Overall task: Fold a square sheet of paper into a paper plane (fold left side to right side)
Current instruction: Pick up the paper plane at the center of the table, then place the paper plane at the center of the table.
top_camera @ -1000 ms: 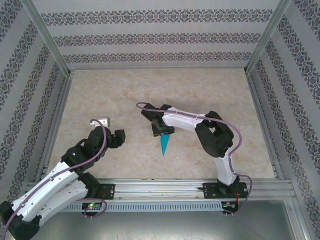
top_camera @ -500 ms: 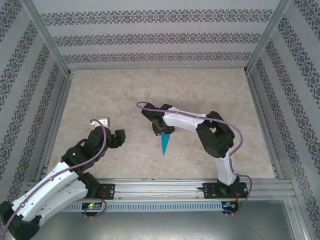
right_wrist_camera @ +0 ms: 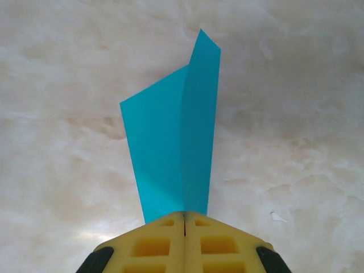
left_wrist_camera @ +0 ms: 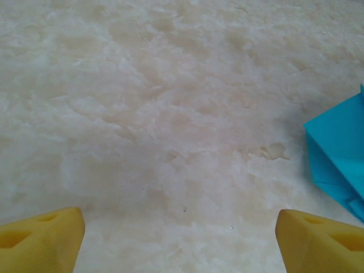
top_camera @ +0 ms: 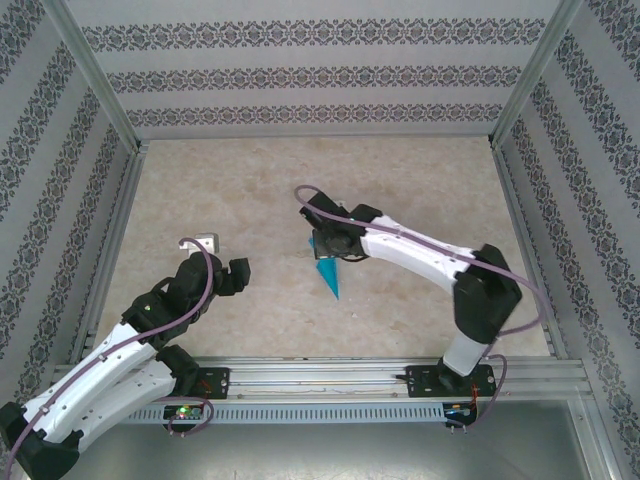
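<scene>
The teal-blue paper plane [top_camera: 328, 276] is a slim folded dart at the middle of the table, its tip pointing toward the near edge. My right gripper [top_camera: 328, 246] is shut on its wide end. In the right wrist view the yellow fingers [right_wrist_camera: 165, 244] meet with no gap on the paper plane [right_wrist_camera: 176, 142], whose two flaps stand up in a V along a centre crease. My left gripper [top_camera: 237, 272] hovers to the left of the paper, apart from it and open. Its yellow fingertips [left_wrist_camera: 40, 242] stand wide over bare table, with the paper plane's edge [left_wrist_camera: 341, 159] at the right.
Patterned walls with metal frame posts [top_camera: 100, 85] close in the marbled table [top_camera: 420, 180] on three sides. A metal rail [top_camera: 330, 375] runs along the near edge between the arm bases. There is free room behind and to both sides of the paper.
My right gripper has closed on the paper's wide end. The right arm has stretched out and shifted away from its base, and the dart's tip has swung slightly right. The left arm has not moved.
</scene>
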Available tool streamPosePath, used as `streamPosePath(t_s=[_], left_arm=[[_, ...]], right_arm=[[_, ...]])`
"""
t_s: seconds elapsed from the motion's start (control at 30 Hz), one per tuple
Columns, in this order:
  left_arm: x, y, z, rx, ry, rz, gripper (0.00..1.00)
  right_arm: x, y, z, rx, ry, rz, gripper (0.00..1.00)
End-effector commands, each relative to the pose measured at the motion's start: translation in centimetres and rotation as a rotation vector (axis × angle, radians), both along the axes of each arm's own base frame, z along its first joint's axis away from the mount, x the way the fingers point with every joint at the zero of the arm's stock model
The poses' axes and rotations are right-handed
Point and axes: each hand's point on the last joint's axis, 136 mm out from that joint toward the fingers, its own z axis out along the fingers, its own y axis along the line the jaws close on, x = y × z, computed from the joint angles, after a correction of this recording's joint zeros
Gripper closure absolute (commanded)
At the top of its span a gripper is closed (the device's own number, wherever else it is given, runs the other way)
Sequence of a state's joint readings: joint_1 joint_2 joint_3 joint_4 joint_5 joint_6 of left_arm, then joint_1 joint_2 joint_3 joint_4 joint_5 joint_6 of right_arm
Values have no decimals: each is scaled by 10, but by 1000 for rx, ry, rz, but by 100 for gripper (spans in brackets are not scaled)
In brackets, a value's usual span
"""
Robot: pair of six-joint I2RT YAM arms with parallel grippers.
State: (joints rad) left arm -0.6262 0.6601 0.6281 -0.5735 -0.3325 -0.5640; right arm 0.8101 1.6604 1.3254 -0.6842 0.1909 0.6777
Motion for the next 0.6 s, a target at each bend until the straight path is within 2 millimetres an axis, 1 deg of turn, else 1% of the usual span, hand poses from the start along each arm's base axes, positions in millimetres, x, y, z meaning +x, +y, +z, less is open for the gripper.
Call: streamPosePath(t_s=[0.0, 0.03, 0.1, 0.17, 0.23, 0.3, 0.43, 0.57], left_arm=[[0, 14, 17, 37, -37, 41, 11], [0, 16, 19, 38, -44, 48, 10], [-1, 19, 24, 29, -62, 61, 9], [-3, 22, 27, 18, -78, 75, 8], [-4, 25, 31, 4, -99, 88, 7], [-5, 27, 34, -4, -112, 96, 7], [-6, 27, 34, -5, -111, 90, 7], [-8, 26, 31, -6, -98, 85, 7]], right_arm=[[7, 23, 31, 285, -67, 55, 100], [8, 28, 39, 384, -80, 64, 100], [11, 33, 47, 583, -83, 71, 100], [15, 37, 53, 754, -82, 67, 100], [19, 41, 52, 868, -72, 72, 100], [20, 48, 42, 897, -54, 90, 100], [27, 61, 15, 925, -32, 88, 100], [36, 64, -16, 900, -21, 69, 100]])
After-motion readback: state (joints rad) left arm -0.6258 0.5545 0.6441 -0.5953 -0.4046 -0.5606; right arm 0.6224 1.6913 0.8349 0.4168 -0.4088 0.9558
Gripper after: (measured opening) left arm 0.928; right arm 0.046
